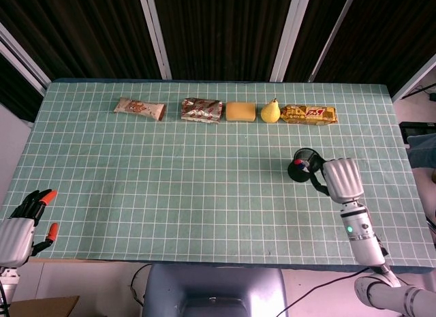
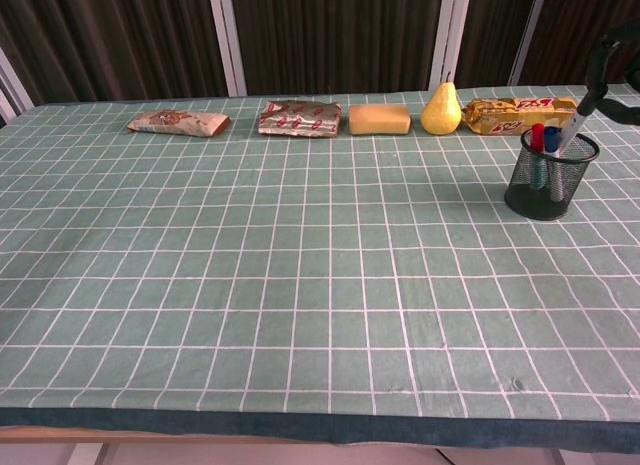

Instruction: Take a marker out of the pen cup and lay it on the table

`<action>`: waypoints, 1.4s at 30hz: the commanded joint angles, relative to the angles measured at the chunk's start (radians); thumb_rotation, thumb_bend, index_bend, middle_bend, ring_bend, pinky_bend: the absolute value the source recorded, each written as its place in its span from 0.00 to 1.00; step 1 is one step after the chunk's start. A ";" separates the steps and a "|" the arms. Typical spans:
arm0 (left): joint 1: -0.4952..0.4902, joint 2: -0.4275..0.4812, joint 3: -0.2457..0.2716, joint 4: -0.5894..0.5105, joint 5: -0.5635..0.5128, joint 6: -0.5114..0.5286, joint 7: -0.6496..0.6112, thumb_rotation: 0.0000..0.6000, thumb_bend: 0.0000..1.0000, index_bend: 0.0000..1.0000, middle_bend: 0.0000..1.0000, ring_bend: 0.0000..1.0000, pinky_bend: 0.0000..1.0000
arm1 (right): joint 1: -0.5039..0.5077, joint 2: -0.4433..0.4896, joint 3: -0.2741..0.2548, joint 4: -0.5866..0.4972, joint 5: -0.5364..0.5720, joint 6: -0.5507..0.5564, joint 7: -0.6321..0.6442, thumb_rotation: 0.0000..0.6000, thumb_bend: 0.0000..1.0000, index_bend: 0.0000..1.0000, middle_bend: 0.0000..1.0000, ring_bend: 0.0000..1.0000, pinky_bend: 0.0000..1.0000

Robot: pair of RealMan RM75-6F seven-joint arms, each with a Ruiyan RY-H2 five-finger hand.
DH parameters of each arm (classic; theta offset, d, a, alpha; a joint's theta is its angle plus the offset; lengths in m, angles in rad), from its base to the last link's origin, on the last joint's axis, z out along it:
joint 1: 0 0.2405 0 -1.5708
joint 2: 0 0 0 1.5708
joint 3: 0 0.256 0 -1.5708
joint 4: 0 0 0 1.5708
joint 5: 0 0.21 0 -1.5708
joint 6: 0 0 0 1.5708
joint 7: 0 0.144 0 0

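A black mesh pen cup [image 1: 300, 170] [image 2: 546, 183] stands upright on the right part of the green gridded table [image 1: 191, 187]. A red-capped marker [image 2: 537, 138] and a blue-capped one stand in it. My right hand [image 1: 338, 179] [image 2: 610, 70] is at the cup's right rim, and its dark fingers pinch the top of a pale marker [image 2: 571, 133]. That marker leans to the right, with its lower end still inside the cup. My left hand [image 1: 19, 230] hangs off the table's near left corner, fingers apart and holding nothing.
Along the far side lies a row: a snack bar [image 1: 139, 108], a crinkled wrapper [image 1: 201, 110], a yellow block [image 1: 240, 111], a pear [image 1: 271, 111] and a gold packet [image 1: 309, 114]. The packet lies just behind the cup.
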 commanded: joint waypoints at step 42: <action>-0.004 0.017 -0.004 -0.004 -0.035 -0.034 -0.019 1.00 0.47 0.15 0.12 0.07 0.27 | 0.233 -0.176 0.045 -0.052 0.370 -0.184 -0.521 1.00 0.79 0.69 1.00 1.00 1.00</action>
